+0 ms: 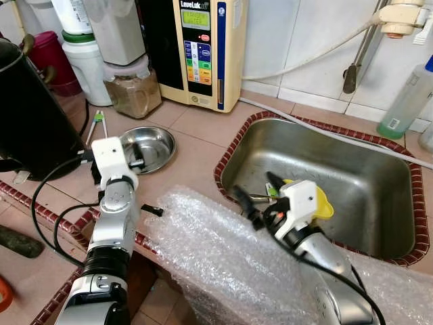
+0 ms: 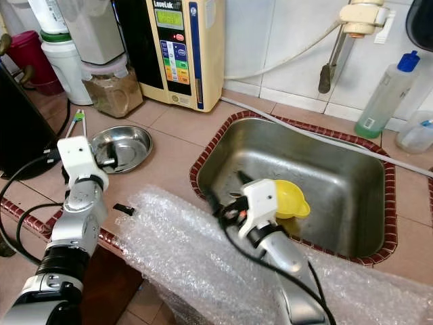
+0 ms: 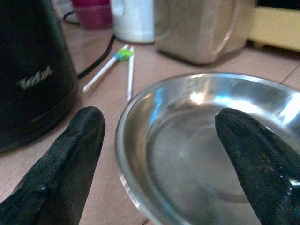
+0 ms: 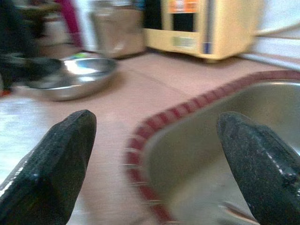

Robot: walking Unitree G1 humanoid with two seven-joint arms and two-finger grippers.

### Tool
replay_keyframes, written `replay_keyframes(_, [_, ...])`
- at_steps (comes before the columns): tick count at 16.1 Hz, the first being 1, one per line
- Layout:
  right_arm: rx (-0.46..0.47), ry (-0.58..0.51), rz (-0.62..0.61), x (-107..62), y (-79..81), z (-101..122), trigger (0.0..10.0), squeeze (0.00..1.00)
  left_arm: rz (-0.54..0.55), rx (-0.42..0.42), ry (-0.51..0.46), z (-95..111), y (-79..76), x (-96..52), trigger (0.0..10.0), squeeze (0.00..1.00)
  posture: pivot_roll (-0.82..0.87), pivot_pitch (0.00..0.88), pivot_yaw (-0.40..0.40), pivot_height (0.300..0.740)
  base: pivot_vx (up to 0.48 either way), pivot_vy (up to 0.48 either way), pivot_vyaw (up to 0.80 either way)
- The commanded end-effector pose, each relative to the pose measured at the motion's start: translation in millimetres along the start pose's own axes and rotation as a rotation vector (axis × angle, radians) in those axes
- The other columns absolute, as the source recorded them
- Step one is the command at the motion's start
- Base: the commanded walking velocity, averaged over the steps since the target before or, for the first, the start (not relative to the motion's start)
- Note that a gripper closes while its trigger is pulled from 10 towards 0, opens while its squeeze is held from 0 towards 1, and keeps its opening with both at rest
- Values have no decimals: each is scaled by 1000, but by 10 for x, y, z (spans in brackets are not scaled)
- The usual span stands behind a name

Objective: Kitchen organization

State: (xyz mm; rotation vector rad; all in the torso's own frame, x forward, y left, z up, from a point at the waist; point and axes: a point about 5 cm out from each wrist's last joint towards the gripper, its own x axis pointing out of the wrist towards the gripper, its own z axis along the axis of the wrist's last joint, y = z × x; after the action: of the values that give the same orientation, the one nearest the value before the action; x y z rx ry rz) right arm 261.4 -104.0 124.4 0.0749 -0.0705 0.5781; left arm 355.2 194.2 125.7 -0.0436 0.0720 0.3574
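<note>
A shallow steel bowl (image 1: 152, 145) rests on the tiled counter left of the sink (image 1: 379, 223). My left gripper (image 1: 135, 162) is at the bowl's near rim and open. In the left wrist view one finger (image 3: 61, 164) is outside the rim of the bowl (image 3: 197, 140) and the other finger (image 3: 258, 159) is over its inside. My right gripper (image 1: 257, 191) hangs open over the sink's left edge, holding nothing. A yellow funnel (image 1: 323, 203) lies in the sink just behind the right wrist. The right wrist view looks past the open fingers (image 4: 51, 164) toward the bowl (image 4: 77, 75).
A black kettle (image 1: 30, 115) stands left of the bowl, with a cord running back along the counter behind it. Behind are a jar of brown powder (image 1: 132, 88), a water ioniser (image 1: 203, 51) and white tongs (image 1: 97, 125). Bubble wrap (image 1: 223, 264) covers the counter's front edge. A green bottle (image 1: 406, 101) stands at the back right.
</note>
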Motion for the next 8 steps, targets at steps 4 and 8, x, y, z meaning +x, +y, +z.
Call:
replay_keyframes(4, [25, -78, 109, 6, 152, 164, 10000, 0, 31, -24, 21, 35, -5, 42, 10000, 0, 17, 69, 60, 740, 0, 0, 0])
replay_keyframes(8, [91, -115, 200, 26, 257, 325, 10000, 0, 58, -73, 103, -39, 8, 75, 10000, 0, 13, 68, 60, 740, 0, 0, 0])
